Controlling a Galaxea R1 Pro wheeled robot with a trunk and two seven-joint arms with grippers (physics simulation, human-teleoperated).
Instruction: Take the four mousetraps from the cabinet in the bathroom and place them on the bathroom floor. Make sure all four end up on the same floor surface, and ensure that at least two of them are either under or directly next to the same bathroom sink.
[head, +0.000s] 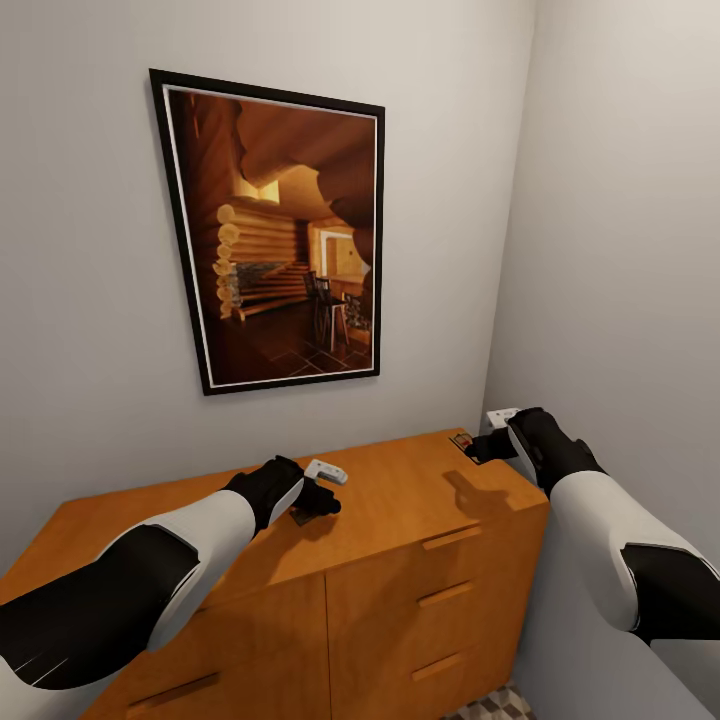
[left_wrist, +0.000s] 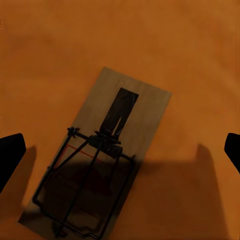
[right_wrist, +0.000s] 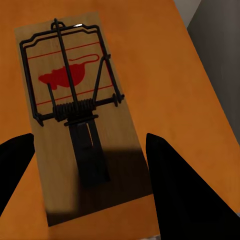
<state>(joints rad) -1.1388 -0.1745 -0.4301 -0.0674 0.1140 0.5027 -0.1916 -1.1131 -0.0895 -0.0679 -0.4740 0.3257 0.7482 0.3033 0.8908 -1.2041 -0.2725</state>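
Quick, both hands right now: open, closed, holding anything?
Left hand: open, above a mousetrap lying on the cabinet, holding nothing.
Right hand: open, fingers either side of another mousetrap near the cabinet's corner, not gripping it.

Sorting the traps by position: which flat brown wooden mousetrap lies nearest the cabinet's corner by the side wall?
The flat brown wooden mousetrap under the right gripper; the trap beneath the left gripper lies mid-top on the orange-brown wooden cabinet.

orange-brown cabinet, tan mousetrap — red print
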